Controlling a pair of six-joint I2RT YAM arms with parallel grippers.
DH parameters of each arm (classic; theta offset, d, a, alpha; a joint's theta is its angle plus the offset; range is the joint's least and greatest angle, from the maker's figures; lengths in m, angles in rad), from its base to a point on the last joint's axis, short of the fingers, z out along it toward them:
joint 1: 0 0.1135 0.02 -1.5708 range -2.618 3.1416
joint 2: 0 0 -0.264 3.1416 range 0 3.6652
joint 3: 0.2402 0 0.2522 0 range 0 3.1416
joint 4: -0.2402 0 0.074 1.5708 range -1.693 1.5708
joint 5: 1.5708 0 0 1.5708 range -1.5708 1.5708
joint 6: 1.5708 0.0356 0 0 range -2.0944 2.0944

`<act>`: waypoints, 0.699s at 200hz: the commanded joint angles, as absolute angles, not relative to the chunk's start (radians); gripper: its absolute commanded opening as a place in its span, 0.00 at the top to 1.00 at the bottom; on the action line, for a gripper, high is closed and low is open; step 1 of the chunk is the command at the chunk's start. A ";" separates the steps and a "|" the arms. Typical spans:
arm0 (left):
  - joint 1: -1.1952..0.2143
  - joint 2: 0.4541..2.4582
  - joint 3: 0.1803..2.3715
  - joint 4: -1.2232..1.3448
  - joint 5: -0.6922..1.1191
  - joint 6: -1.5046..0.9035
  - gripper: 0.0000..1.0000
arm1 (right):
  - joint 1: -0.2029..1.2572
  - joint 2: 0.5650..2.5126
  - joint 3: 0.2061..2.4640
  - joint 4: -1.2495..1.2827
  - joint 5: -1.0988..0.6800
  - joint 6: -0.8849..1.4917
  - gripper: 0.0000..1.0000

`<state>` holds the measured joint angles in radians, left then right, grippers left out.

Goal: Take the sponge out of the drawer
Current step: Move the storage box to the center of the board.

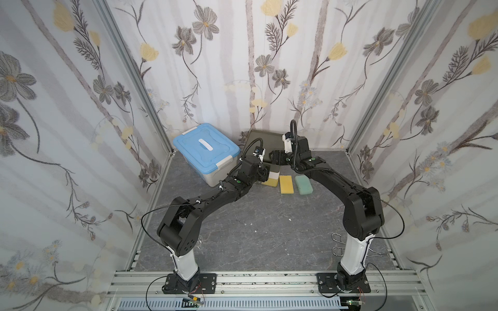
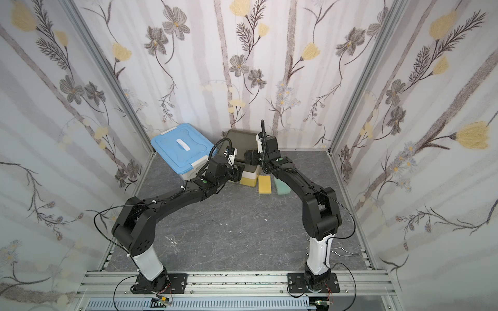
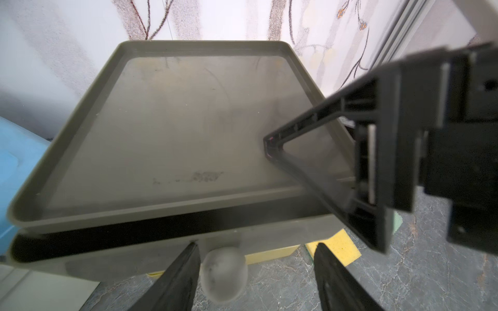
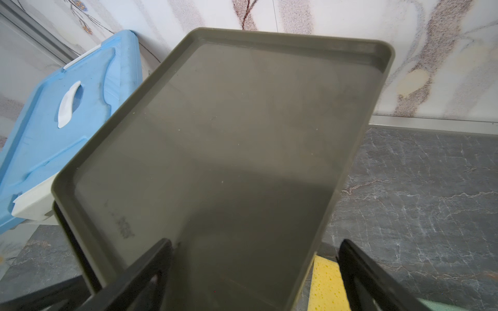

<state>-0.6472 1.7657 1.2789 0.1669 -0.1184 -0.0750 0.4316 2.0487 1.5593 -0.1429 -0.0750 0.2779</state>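
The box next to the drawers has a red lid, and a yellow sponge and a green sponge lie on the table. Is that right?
Not quite: the lid is blue, not red, as both top views show. The box does stand next to the drawers, and the yellow sponge and the green sponge do lie on the table.

blue-lidded box (image 1: 206, 150): back left, lid on | wire loops (image 1: 337, 243): front right | table (image 1: 256, 215): grey marble
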 commanded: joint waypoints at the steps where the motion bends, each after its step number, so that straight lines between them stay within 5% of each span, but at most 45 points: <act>1: -0.642 1.753 1.271 0.214 -0.139 -0.052 0.31 | 0.432 2.028 1.488 -0.290 -0.041 0.245 0.04; 140: -0.622 1.684 1.199 0.271 -0.138 -0.050 0.31 | 0.434 1.975 1.477 -0.317 -0.064 0.206 0.04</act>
<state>-0.6220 1.7283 1.2308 0.1967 -0.1310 -0.0628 0.4297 1.9671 1.4776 -0.1398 -0.0509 0.2565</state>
